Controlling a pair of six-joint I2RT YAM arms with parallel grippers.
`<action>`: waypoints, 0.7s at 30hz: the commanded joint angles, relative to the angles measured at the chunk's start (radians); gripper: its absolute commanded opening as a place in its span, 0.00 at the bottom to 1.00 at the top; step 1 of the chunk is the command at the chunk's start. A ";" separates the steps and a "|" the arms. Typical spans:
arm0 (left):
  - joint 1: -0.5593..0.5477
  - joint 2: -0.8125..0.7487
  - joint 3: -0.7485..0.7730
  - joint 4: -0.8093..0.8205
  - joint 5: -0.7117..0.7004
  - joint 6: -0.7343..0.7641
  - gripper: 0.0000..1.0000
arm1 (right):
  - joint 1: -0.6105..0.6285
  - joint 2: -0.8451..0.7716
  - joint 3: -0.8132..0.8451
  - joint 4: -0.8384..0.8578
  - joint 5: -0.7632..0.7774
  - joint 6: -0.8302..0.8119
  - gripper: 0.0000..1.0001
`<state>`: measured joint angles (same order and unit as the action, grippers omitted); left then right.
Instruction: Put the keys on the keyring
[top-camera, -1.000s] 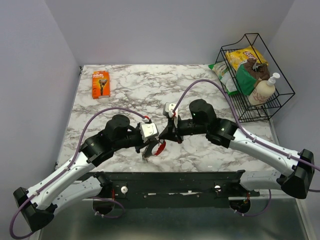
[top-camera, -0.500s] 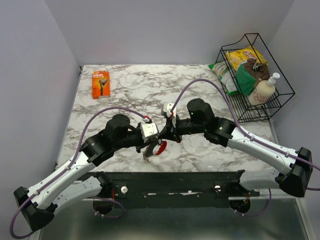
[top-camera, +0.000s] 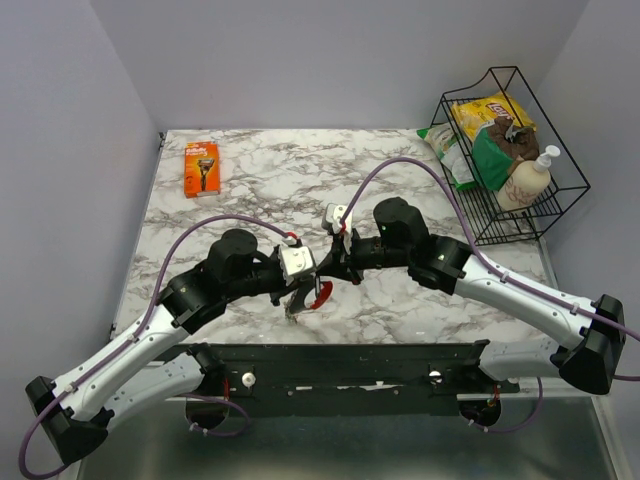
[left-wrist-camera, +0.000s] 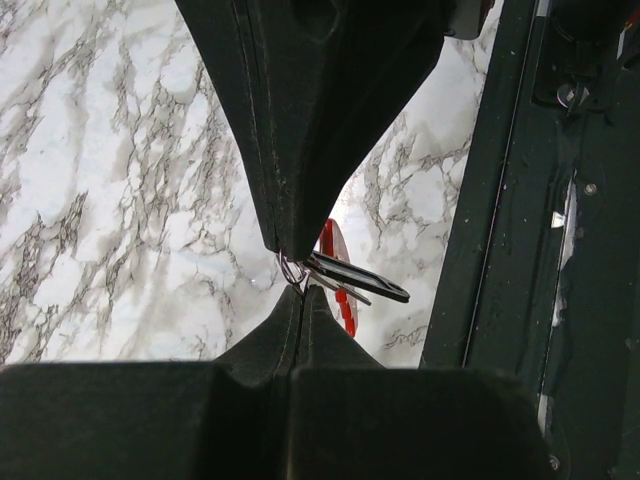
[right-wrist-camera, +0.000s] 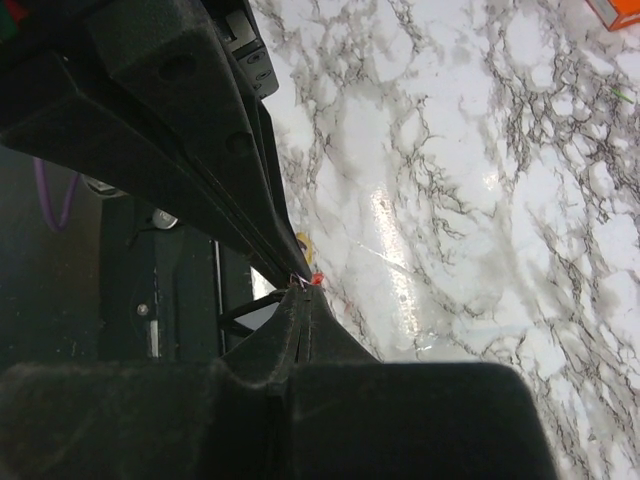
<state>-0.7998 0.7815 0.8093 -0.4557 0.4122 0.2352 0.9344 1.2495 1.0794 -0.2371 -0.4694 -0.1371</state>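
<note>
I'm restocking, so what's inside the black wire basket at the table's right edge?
Yellow chip bag, green packet, brown item and cream pump bottle show inside the black wire basket; whatever lies beneath them is covered.

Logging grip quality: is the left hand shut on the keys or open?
Shut: the left hand pinches the keys at one end, fingers touching, no gap.

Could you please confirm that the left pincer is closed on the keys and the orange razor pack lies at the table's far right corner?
Not quite: the orange razor pack lies at the far left corner of the table, as the top external view shows. The left pincer is indeed closed on the keys.
</note>
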 joint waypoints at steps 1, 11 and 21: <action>-0.004 -0.028 0.016 0.040 0.045 -0.008 0.00 | 0.000 -0.001 -0.016 -0.016 0.084 0.002 0.00; -0.004 -0.060 0.011 0.041 0.054 -0.002 0.00 | -0.002 0.018 -0.018 -0.014 0.110 0.010 0.00; -0.004 -0.074 0.011 0.040 0.074 0.009 0.00 | -0.003 0.016 -0.024 -0.013 0.109 -0.001 0.00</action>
<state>-0.7979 0.7345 0.8093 -0.4561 0.4122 0.2398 0.9367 1.2541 1.0744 -0.2512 -0.4232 -0.1276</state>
